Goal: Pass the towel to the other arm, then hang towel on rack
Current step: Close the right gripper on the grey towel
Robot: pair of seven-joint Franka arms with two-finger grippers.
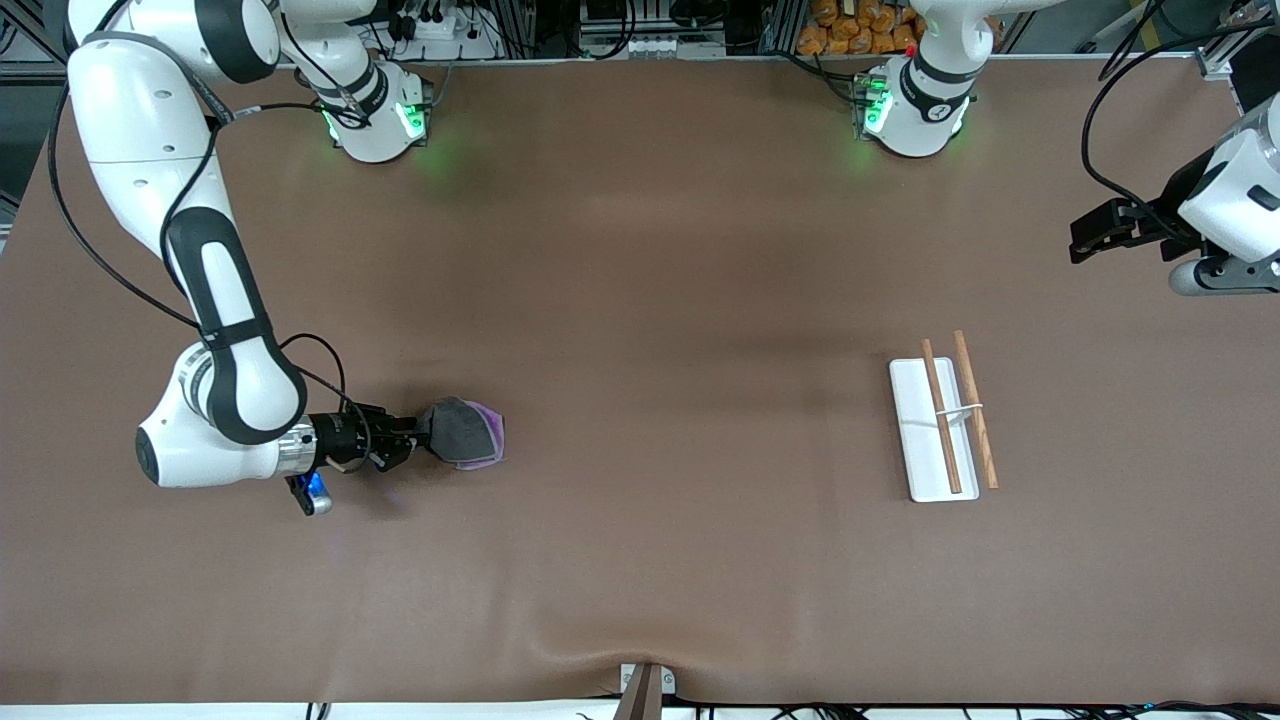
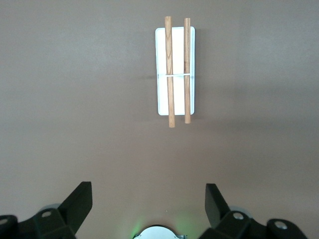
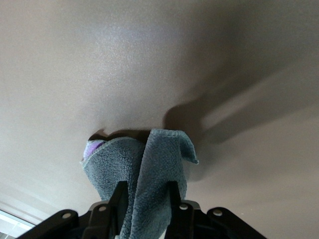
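Observation:
The towel (image 1: 466, 432), dark grey with a purple edge, is bunched toward the right arm's end of the table. My right gripper (image 1: 420, 437) is closing on its edge, low at the table. In the right wrist view the towel (image 3: 144, 174) is between both fingers (image 3: 118, 196), with a purple bit at its side. The rack (image 1: 943, 423), a white base with two wooden rods and a white cross-wire, lies toward the left arm's end. My left gripper (image 1: 1085, 240) is open and empty, high near that end. The left wrist view shows the rack (image 2: 175, 69) well past its open fingers (image 2: 79, 201).
The brown table mat (image 1: 660, 300) stretches between the towel and the rack. A small bracket (image 1: 645, 685) sits at the table edge nearest the front camera. Both arm bases stand at the farthest edge.

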